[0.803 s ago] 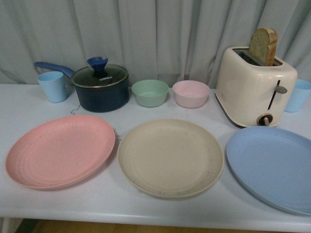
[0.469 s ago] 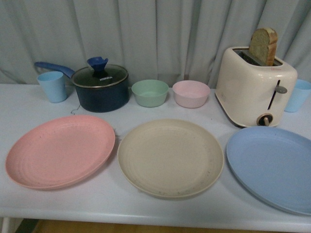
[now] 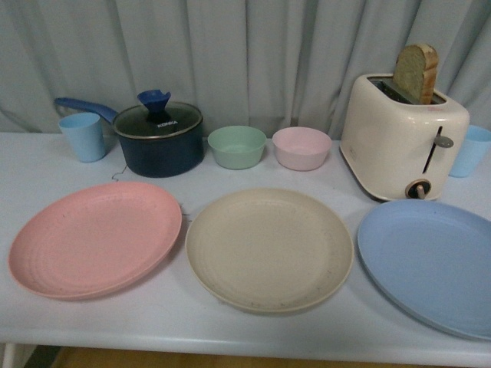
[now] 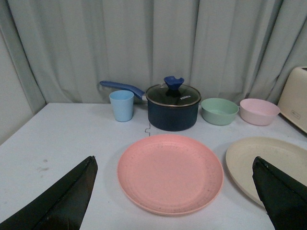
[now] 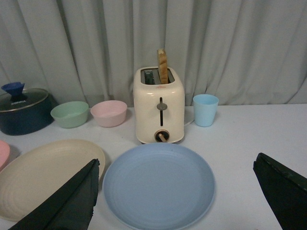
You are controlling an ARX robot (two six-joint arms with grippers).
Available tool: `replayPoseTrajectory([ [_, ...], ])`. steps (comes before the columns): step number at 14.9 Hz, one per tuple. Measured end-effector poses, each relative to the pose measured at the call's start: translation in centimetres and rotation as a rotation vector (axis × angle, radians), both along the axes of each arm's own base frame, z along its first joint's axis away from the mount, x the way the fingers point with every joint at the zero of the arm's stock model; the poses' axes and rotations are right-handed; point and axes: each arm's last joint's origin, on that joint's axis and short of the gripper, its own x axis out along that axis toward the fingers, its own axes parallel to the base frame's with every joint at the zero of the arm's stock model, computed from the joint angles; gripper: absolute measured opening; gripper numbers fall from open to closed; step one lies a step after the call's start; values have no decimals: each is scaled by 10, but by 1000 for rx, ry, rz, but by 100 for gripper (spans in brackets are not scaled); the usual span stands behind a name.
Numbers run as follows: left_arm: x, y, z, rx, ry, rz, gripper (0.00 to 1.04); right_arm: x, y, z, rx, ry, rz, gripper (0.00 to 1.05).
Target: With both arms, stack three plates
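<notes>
Nothing's stacked yet. All 3 plates lie flat on the tabletop (image 3: 176, 326), in a row, each on its own. The pink plate (image 3: 96, 239) is on the L, the beige plate (image 3: 268, 249) in the middle, the blue plate (image 3: 433, 264) on the R. Pink & beige sit just beside each other, and I can't tell if the rims touch. Blue is a bit apart from beige, & its R edge runs out of the front view.

L end effector (image 4: 173, 160): spread wide, holding nothing. You see the pink plate between its two fingers (image 4: 62, 201). R end effector (image 5: 176, 160): same, spread wide & empty, w/ the blue plate between its fingers. Neither one touches a plate. You can't see either arm in the front view.

So my guess is you're at the very start, w/ 0 stacking moves done. Left to do: put one side plate on the beige one, then the other on top. Pink w/ the L arm & blue w/ the R arm looks easiest, since each arm faces its own plate.

Watch the stuff at the back: the pot (image 3: 159, 146), green bowl (image 3: 237, 147), pink bowl (image 3: 301, 149), toaster (image 3: 395, 146) w/ bread (image 3: 416, 73) sticking up, & a blue cup at each end. The toaster stands very near the blue plate's back rim, so there's little room there. The plates are low & flat, so getting a finger under a rim may be hard.
</notes>
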Motion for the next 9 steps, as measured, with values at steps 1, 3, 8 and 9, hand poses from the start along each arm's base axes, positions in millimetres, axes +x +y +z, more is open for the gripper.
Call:
replayPoseTrajectory([
  [1,1,-2,-2,57,190,89,98,0,0,0,0,0,-1,98],
  [3,24,5,21,142,363,228,98,0,0,0,0,0,0,98],
  [8,118,6,46,116,522,40,98,0,0,0,0,0,1,98],
  [9,137,6,49,111,562,21,98,0,0,0,0,0,1,98],
])
